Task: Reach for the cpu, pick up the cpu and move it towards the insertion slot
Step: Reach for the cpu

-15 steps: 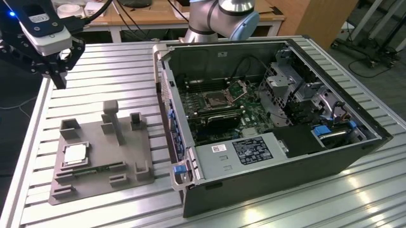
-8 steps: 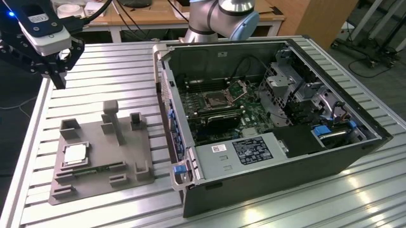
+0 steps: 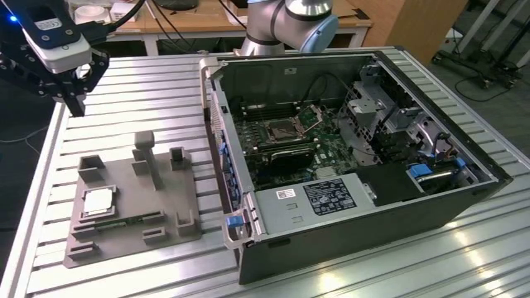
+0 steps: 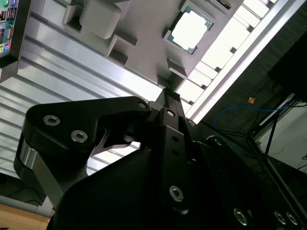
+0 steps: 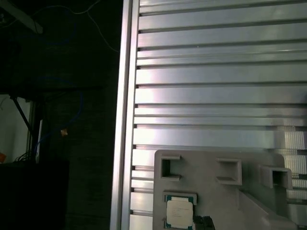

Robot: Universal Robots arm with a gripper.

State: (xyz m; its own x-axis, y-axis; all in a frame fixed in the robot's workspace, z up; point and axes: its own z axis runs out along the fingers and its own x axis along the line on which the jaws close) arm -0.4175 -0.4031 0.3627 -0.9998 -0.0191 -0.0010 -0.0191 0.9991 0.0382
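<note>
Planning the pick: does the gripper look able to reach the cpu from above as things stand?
Probably yes: the cpu lies uncovered in the grey tray, nothing above it; the gripper hangs clear of the tray's posts.

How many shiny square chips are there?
1. The chip lies in the grey tray on the table, at the exterior view's left. Another might hide inside the computer case.

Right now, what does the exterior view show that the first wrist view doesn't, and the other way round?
Exterior view's extras: the open computer case, its green motherboard with the insertion slot, and the gripper. First wrist view's extra: a blue cable on the dark floor. Shared: the cpu lying in the grey tray on the slatted table.
</note>
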